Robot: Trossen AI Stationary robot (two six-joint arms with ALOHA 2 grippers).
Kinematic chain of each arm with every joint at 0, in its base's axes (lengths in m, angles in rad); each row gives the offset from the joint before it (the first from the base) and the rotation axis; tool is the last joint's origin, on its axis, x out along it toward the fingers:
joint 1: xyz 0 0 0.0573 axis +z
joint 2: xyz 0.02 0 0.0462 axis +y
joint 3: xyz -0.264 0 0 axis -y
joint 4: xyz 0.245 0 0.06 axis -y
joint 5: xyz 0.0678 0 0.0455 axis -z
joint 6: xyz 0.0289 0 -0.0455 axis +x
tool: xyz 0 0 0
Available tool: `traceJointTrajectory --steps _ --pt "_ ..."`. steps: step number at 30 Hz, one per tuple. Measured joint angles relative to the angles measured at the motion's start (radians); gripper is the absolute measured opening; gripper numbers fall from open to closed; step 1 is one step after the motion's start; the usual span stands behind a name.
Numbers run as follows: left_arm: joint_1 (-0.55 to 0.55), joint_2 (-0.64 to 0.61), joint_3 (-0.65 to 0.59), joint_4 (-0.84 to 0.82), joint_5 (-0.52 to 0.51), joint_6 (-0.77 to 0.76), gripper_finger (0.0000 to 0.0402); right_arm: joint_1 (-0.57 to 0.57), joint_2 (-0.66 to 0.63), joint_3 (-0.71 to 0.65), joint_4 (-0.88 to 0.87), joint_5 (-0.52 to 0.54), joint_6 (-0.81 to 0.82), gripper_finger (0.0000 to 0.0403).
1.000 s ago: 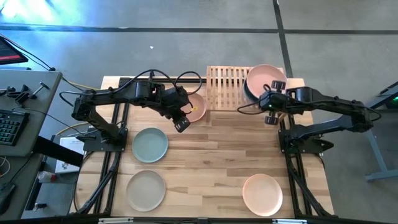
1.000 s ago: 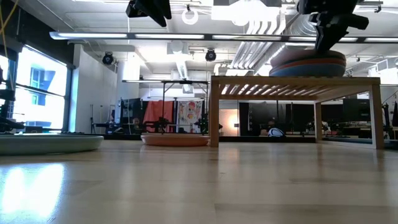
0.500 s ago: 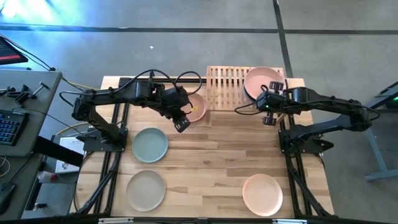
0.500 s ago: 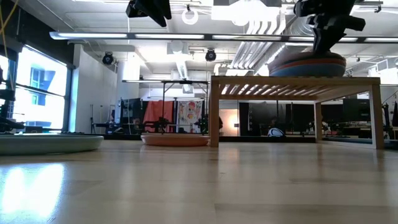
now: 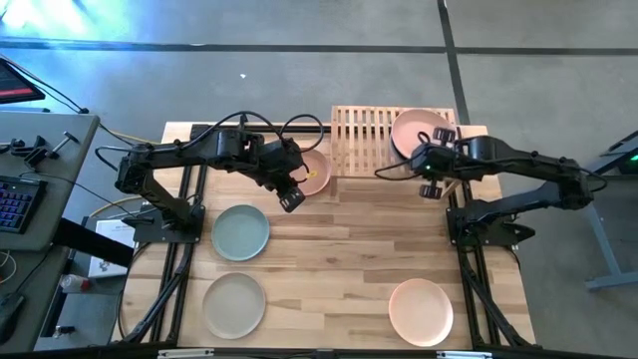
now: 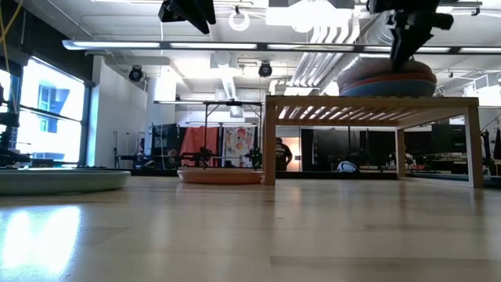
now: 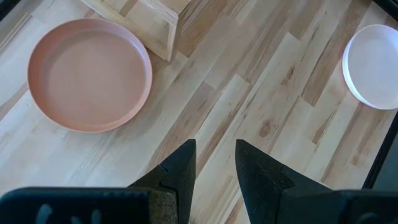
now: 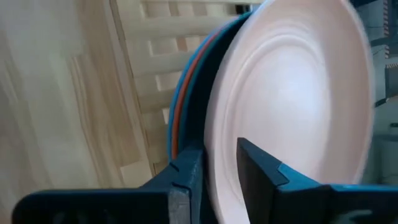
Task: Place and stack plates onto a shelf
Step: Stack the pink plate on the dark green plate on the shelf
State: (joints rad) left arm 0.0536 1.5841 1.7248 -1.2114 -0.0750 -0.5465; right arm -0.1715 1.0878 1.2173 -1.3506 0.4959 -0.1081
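No brand, label or readable writing shows on any plate, on the rack or on the arms.

The low light bamboo slatted shelf (image 5: 384, 140) stands at the far edge of the plank-wood table (image 5: 339, 259). On its right half sits a stack of round matte plates: a pale pink plate (image 8: 292, 106) on top, then dark teal, red-orange and blue rims beneath it. The right gripper (image 5: 431, 172) is at the near-left edge of that stack, its fingers (image 8: 186, 177) closed to a narrow gap over the rim of the pale pink plate.

Against the high view of a second ago, the pink plate has slid inward to lie more squarely over the stack, and the right gripper has moved slightly left with it.

The left gripper (image 5: 290, 194) hovers beside the peach round plate (image 7: 90, 73), which lies on the table just left of the shelf; its fingers (image 7: 177, 171) are slightly parted and hold nothing. It has not moved. The sage green plate (image 5: 240, 231), beige plate (image 5: 234, 304) and pale cream-pink plate (image 5: 420, 311) lie on the near half of the table.
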Motion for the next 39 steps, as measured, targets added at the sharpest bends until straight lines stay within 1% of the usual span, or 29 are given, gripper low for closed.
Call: traceJointTrajectory --steps 6,9,19,22,25,31,39 --pt "0.000 0.000 0.000 0.000 0.000 0.000 0.0102 0.000 0.000 0.088 -0.041 -0.010 0.022 0.0074" --pt "0.000 0.000 0.000 0.000 0.000 0.000 0.0102 0.000 -0.001 0.109 -0.067 -0.014 0.023 0.0074" --pt "0.000 0.000 0.000 0.000 0.001 0.000 0.0102 0.000 0.001 0.110 -0.090 -0.015 0.023 0.0074" --pt "0.000 0.000 0.000 0.000 0.001 0.000 0.0102 -0.001 0.020 0.110 -0.090 -0.020 0.039 0.0074" --pt "0.000 0.000 0.000 0.000 0.001 0.000 0.0102 -0.008 0.049 0.110 -0.095 -0.049 0.049 0.0074" --pt "-0.002 0.000 0.000 0.000 0.005 0.000 0.0102 -0.010 0.109 0.110 -0.152 -0.061 0.067 0.0074" --pt "-0.002 0.000 0.000 0.000 0.005 0.000 0.0102 -0.012 0.116 0.110 -0.172 -0.061 0.102 0.0074"
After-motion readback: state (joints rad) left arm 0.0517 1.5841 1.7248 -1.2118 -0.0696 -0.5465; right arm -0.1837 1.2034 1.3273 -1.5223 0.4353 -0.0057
